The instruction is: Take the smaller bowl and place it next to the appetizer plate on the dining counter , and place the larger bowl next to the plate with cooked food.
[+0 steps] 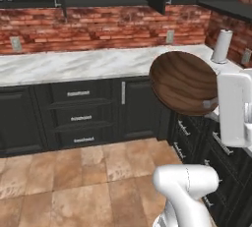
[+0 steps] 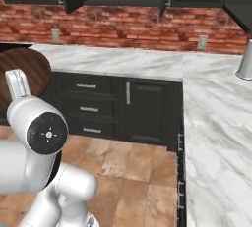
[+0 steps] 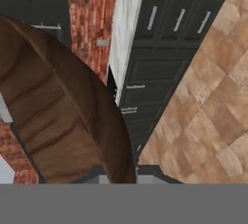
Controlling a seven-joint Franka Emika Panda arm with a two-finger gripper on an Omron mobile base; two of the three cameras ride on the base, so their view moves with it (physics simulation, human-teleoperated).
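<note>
My gripper [image 1: 210, 104] is shut on the rim of the smaller bowl [image 1: 183, 82], a dark brown wooden bowl with grain stripes. I hold it in the air, tipped on its side, in front of the corner of the wall counter [image 1: 74, 65]. In the right base view the smaller bowl [image 2: 27, 71] hangs at the far left behind my arm. The hand view shows the smaller bowl [image 3: 53, 116] close up, its curved wall running down to the fingers. The larger bowl, both plates and the dining counter are out of view.
The marble wall counter [image 2: 211, 123] turns a corner and runs along the right, above dark cabinets and drawers [image 1: 78, 115]. A paper towel roll [image 1: 221, 45] stands on it by the brick backsplash [image 1: 98, 27]. The tiled floor [image 1: 74, 182] lies open to the left.
</note>
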